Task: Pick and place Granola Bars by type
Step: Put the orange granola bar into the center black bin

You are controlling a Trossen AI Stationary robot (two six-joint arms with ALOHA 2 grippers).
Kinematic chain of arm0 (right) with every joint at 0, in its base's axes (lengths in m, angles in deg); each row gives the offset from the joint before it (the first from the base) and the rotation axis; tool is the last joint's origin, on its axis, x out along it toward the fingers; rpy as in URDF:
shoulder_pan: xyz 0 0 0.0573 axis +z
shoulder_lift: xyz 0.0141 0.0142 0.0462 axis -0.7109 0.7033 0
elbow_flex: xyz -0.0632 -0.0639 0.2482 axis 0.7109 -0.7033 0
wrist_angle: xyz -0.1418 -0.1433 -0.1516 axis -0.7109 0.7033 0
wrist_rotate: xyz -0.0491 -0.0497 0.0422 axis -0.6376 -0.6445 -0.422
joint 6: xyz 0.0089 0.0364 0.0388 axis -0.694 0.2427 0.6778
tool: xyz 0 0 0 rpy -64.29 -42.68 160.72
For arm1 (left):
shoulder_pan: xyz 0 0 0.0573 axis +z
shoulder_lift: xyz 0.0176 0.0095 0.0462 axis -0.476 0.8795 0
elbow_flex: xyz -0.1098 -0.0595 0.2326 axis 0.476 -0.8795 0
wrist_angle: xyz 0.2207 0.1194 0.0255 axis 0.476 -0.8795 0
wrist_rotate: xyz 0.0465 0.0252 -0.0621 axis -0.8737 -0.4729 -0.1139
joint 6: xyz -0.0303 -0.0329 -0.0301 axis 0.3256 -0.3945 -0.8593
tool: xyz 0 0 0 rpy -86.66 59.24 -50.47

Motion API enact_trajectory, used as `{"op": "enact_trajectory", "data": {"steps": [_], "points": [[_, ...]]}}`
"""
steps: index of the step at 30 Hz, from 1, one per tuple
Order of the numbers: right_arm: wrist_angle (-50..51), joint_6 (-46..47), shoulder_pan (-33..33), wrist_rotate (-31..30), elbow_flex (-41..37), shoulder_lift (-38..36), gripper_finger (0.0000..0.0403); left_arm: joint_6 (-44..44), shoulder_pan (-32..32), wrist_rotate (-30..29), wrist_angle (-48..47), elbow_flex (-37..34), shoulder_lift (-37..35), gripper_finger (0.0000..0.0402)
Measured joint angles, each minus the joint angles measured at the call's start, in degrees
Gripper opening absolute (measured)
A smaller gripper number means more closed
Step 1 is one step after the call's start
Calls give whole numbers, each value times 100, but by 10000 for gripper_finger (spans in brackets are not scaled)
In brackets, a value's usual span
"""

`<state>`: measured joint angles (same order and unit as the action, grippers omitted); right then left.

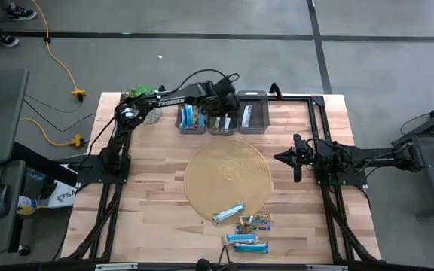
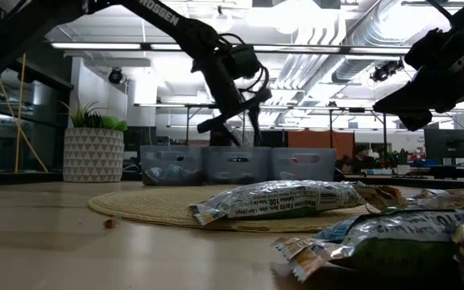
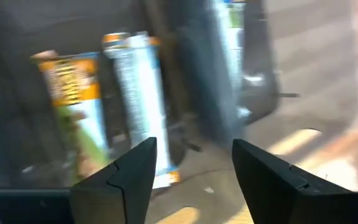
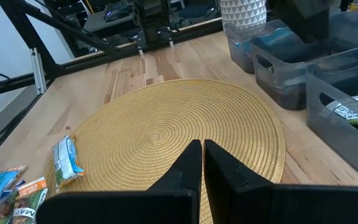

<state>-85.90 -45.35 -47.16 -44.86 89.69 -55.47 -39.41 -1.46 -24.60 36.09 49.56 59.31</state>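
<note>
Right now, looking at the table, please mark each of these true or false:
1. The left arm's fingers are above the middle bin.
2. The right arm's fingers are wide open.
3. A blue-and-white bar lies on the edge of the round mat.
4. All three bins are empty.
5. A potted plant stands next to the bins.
1. True. The left gripper is over the middle bin, fingers apart.
2. False. The right gripper has its fingers together, beside the round mat.
3. True. The blue-and-white bar lies on the mat's near edge.
4. False. The left bin holds bars, and the others hold some too.
5. True. The potted plant stands beside the left bin.
</note>
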Motion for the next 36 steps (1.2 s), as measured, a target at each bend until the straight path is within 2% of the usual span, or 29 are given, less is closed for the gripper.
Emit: {"op": "enact_trajectory", "data": {"steps": [3,8,21,29,36], "points": [[0,0,0,-1,-1,0,0,139,-8,222,235,0,-75,208],[0,2,0,0,-2,0,0,601,-40,228,478,6,-449,208],[0,0,0,-2,-2,4,0,2160,-259,446,99,11,-2059,208],[0,0,2,-2,-2,4,0,2337,-1086,-500,-1018,11,-2821,208],[0,1,1,-2,-4,4,0,2317,-2217,-1707,-1969,0,-2909,208]]}}
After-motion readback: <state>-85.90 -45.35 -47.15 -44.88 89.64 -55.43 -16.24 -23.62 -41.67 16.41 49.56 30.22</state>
